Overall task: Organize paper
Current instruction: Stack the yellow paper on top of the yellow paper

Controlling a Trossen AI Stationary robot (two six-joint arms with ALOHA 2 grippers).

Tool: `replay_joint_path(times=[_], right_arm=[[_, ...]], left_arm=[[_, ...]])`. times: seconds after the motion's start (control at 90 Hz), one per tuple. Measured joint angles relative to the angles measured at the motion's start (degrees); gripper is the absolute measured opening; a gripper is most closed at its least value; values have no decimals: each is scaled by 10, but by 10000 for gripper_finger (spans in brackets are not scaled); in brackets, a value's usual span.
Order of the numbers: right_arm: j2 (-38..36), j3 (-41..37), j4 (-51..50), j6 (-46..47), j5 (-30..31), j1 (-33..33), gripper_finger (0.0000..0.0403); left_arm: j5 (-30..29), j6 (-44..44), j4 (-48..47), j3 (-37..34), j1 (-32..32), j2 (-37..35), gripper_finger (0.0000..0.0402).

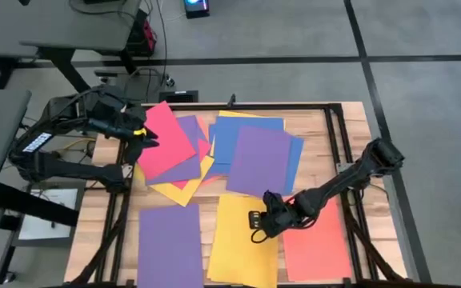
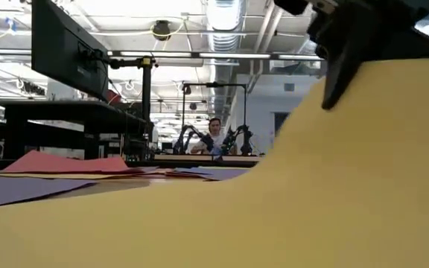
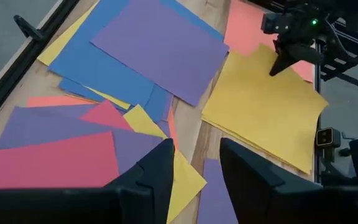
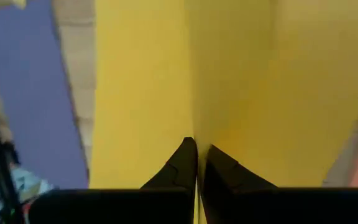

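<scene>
Right gripper [image 1: 256,225]: fingers closed to a thin slit on the upper edge of the yellow sheet [image 1: 242,244]; the right wrist view shows the two fingertips [image 4: 188,163] pinched together with yellow paper folding up on both sides of them. In the low view the sheet rises in a slope to the gripper, so that edge is judged lifted off the table [image 1: 326,120].

Relation that governs the coming move: the yellow sheet hangs directly below and ahead of the right gripper, its long axis running away from the fingers toward the near table edge. A purple sheet [image 1: 170,244] lies just beside it on the side toward the left arm; an orange-red sheet [image 1: 317,240] lies just beside it on the other side, under the right arm. Behind the gripper, toward the far table edge, is the loose overlapping heap: large purple sheet [image 1: 260,160] on top of blue sheets [image 1: 226,132], then red sheet [image 1: 166,144], further purple and yellow beneath.

Left gripper [image 1: 146,138]: fingers parted, holding nothing, poised over the red sheet's edge at the left side of the heap, well apart from the yellow sheet.

Judgement: the right arm is the nearer arm and already has the grip; any shift of the yellow sheet falls to it
</scene>
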Motion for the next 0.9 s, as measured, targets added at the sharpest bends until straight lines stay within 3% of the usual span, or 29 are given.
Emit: replay_joint_path(times=[0.9], right_arm=[[10,-1,-28,-114,-36,-10,0]], left_arm=[[0,1,1,0,0,0,113]])
